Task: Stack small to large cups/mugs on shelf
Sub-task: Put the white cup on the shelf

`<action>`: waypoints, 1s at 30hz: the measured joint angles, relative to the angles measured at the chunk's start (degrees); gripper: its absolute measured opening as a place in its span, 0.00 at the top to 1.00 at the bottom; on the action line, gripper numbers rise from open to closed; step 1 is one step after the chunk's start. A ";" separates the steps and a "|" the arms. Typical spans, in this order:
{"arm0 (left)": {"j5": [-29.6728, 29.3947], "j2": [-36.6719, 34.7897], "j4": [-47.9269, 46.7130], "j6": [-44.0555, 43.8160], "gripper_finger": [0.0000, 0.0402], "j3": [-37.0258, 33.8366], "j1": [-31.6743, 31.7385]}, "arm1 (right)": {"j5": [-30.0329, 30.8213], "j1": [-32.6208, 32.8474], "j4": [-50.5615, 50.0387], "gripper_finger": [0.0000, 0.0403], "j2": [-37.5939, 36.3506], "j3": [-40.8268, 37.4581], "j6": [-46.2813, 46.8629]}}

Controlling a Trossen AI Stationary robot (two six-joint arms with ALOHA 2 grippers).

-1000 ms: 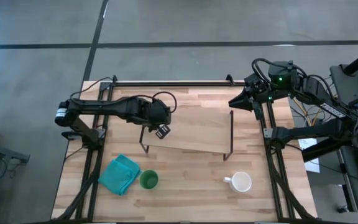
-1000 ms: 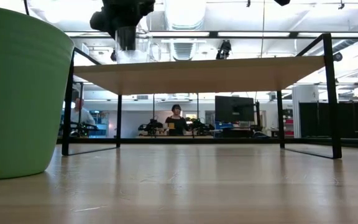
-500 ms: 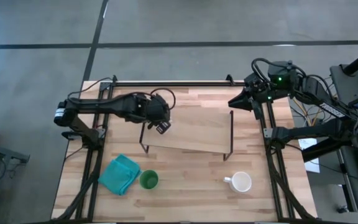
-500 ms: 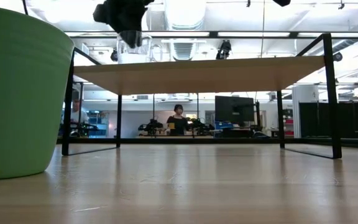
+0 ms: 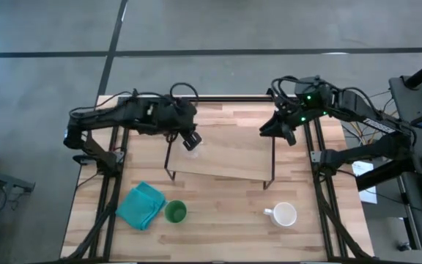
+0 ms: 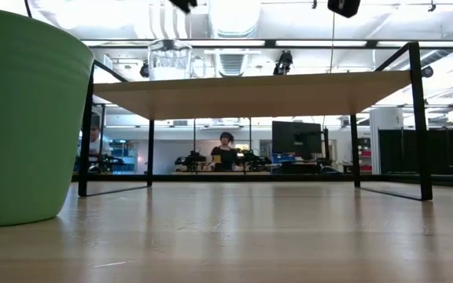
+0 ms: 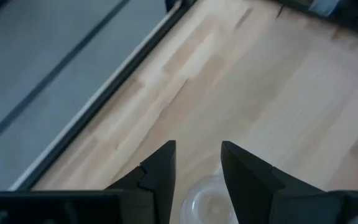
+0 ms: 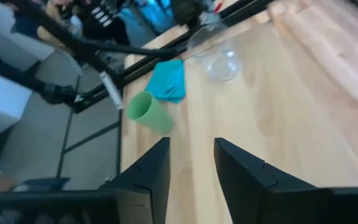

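Left fingers (image 7: 197, 163) partly hide glass cup (image 7: 205, 200).

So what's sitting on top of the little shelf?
Just the clear glass cup, standing upright near one end of the shelf. The left gripper is above it, let go.

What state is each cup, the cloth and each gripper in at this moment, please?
glass cup: upright on the shelf, released.
green cup: upright on the table, beside the cloth.
white mug: upright on the table, untouched.
teal cloth: folded.
left gripper: fingers open, above the glass cup.
right gripper: fingers open, holding nothing.
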 joint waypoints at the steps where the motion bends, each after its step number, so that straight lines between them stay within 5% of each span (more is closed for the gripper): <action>1: -0.01 -0.03 0.06 1.32 0.72 1.24 -0.02 | -0.98 0.49 -0.62 0.69 0.39 0.83 0.31; 6: -0.01 -0.07 -0.07 6.74 0.72 5.60 -0.02 | -10.65 4.81 -4.95 0.68 1.59 6.76 5.67; 9: -0.01 -0.07 -0.09 8.48 0.72 6.95 -0.02 | -9.75 10.85 -7.68 0.69 1.78 10.02 9.31; 25: 0.01 -0.47 -0.04 10.08 0.72 14.74 -0.07 | 28.40 48.20 -37.01 0.69 5.30 12.32 44.81; 30: 0.01 -0.86 -0.05 10.07 0.72 16.97 -0.07 | 32.79 52.90 -40.63 0.69 9.36 12.30 48.71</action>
